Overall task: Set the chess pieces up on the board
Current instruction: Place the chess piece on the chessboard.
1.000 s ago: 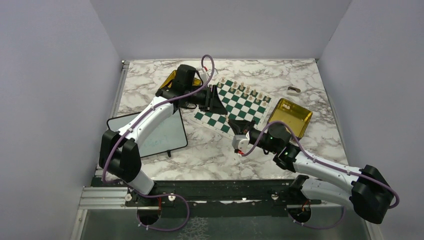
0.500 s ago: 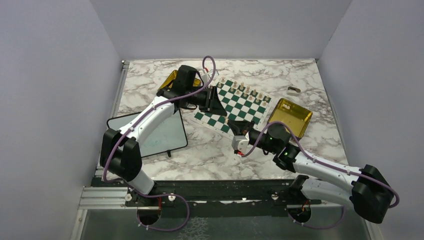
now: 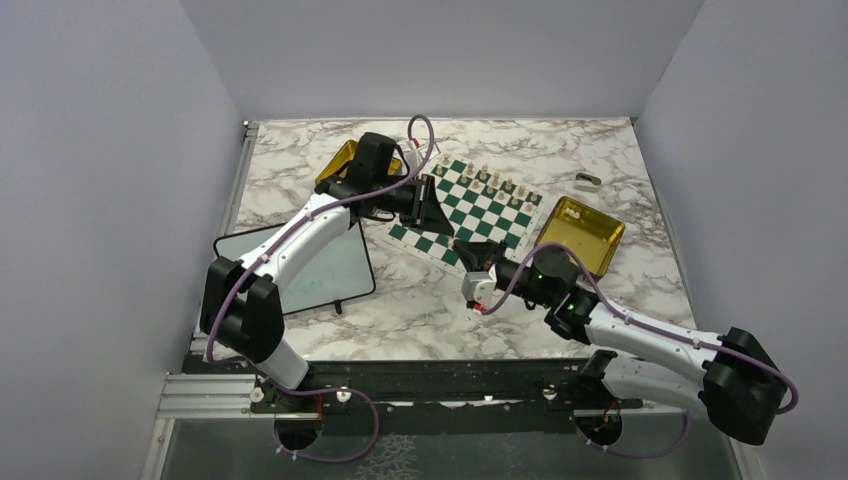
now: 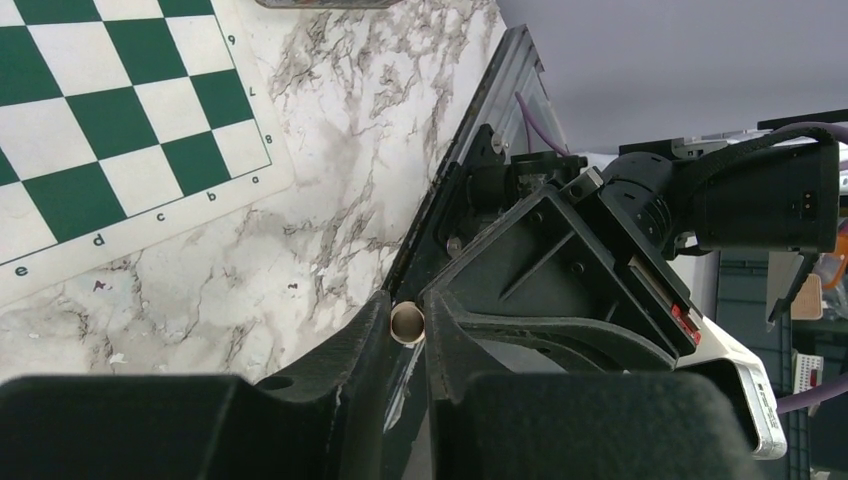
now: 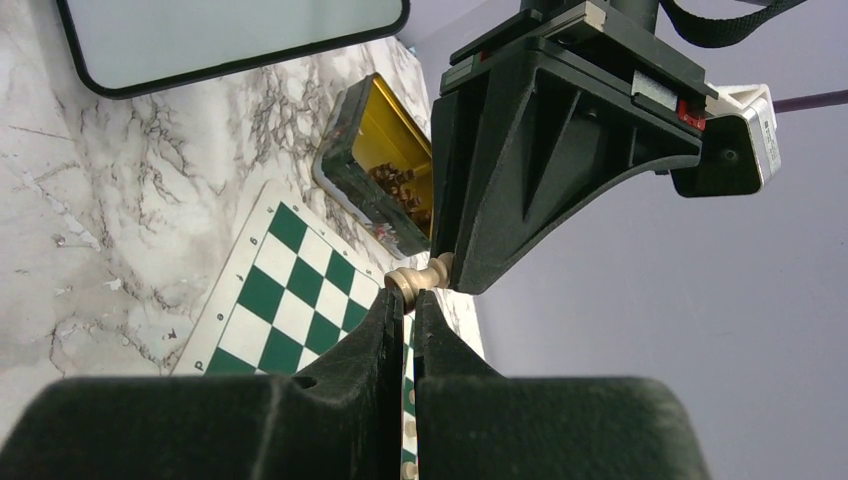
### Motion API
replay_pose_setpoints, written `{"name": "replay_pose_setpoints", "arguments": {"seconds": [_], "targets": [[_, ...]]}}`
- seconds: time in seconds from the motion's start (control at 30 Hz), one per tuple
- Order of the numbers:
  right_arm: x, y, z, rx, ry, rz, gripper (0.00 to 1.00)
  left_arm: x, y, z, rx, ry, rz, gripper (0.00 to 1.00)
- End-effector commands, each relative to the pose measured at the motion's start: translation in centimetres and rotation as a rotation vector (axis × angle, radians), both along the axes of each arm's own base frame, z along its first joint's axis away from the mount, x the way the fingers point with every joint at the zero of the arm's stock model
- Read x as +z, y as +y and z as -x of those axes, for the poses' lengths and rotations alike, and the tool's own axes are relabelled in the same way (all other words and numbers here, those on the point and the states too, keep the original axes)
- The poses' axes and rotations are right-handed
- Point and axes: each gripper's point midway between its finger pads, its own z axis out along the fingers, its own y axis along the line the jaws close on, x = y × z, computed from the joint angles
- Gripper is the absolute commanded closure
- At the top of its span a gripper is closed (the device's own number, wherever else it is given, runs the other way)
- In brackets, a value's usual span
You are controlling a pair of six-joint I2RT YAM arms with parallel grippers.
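Note:
The green-and-white board (image 3: 478, 215) lies mid-table, with a row of pale chess pieces (image 3: 490, 178) standing along its far edge. The two grippers meet above the board's near-left side. My right gripper (image 5: 408, 298) is shut, and one end of a pale chess piece (image 5: 415, 280), lying sideways in the air, is pinched at its tips. The piece's other end runs against the left gripper's finger (image 5: 500, 220). In the left wrist view, my left gripper (image 4: 407, 310) has both fingers against the round end of that piece (image 4: 407, 322). The board's corner (image 4: 100, 130) shows at the upper left.
An open gold tin (image 3: 345, 160) with small pieces sits left of the board, also seen as the tin (image 5: 385, 180) in the right wrist view. A second gold tin (image 3: 580, 232) is to the board's right. A black-framed whiteboard (image 3: 320, 270) lies near-left. A small object (image 3: 587, 180) lies far right.
The left gripper's jaws have narrowed onto the piece held out by the right gripper. Both arms have barely shifted.

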Motion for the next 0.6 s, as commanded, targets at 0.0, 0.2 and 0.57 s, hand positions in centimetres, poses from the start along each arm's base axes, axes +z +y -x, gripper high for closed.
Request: {"name": "replay_pose_setpoints", "arguments": {"seconds": [0.0,0.2,0.57], "targets": [[0.9,0.4,-0.2,0.001,-0.02,-0.005,0.94,0.0,-0.1,0.8,-0.037,0.004,0.013,0.84],[0.2,0.2,-0.6,-0.033,0.036,-0.018,0.85,0.2,-0.1,0.2,-0.015,-0.019,0.004,0.95],[-0.1,0.4,0.7,-0.065,0.492,-0.281,0.41,2.3,0.4,-6.0,0.235,-0.224,-0.091,0.95]]}}
